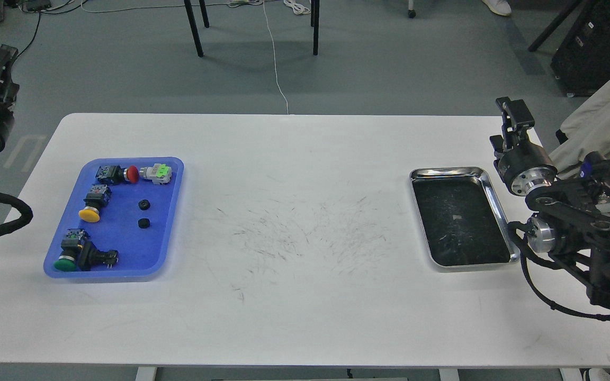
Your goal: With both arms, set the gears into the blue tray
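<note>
- The white tabletop (pixel 294 286) is rectangular with rounded corners; grey scuff marks (pixel 305 238) streak its middle.
- The blue tray (pixel 157 248) lies flat near the left edge.
- A silver metal tray (pixel 461 172) with a dark inside lies near the right edge.

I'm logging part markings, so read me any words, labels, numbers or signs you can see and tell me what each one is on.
No text can be read in this view.
The switches in the blue tray: any markings too small to read.
The gears: no markings visible.
The silver tray: a small pale patch inside, too blurred to read.
</note>
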Controlling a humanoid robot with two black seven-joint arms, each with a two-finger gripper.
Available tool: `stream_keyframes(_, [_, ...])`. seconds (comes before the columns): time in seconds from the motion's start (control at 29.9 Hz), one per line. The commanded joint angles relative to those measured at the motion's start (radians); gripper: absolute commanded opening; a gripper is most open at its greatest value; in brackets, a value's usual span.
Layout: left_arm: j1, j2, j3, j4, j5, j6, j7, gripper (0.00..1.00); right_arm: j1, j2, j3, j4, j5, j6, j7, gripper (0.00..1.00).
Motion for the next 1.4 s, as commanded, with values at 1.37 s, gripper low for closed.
stream_keyframes(1.37, [0.066,-0.188,-0.357,0.055,-0.285,-0.435,0.226,0.99,0.035,-0.02,0.09,-0.005,0.019,0.021,0.0,0.97])
